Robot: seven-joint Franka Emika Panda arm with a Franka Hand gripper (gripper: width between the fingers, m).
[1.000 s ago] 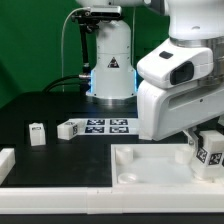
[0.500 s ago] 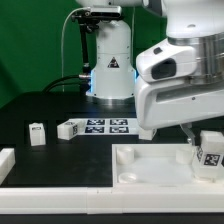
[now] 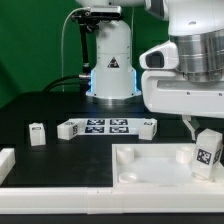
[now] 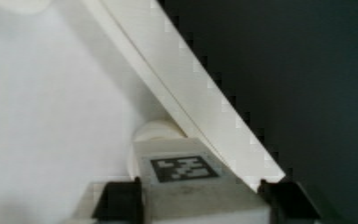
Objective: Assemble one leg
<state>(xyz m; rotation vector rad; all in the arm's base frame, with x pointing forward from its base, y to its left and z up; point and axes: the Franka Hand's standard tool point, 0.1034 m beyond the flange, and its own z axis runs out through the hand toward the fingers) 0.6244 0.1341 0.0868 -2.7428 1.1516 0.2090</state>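
Tool was closed on the leg, one finger on each side of the tagged block, so the pick-up looked done. In the exterior view the leg stood slightly tilted in the tool, directly below the wrist and with its lower end in the socket at a corner of the large white panel. The wrist view showed the leg's rounded end close to the panel's raised edge; whether it touched could not be told. I judged it not yet fully seated: turning it to screw it in remained.

That socket was right under the leg, and a round raised boss stood on the panel just beside the tool. The panel's rim and this boss were near enough to catch the leg, and nothing lay between them and it.

Well apart from the tool on the dark counter lay the marker board and, farther off, a spare leg. The arm's base stood beyond them, clear of the work.
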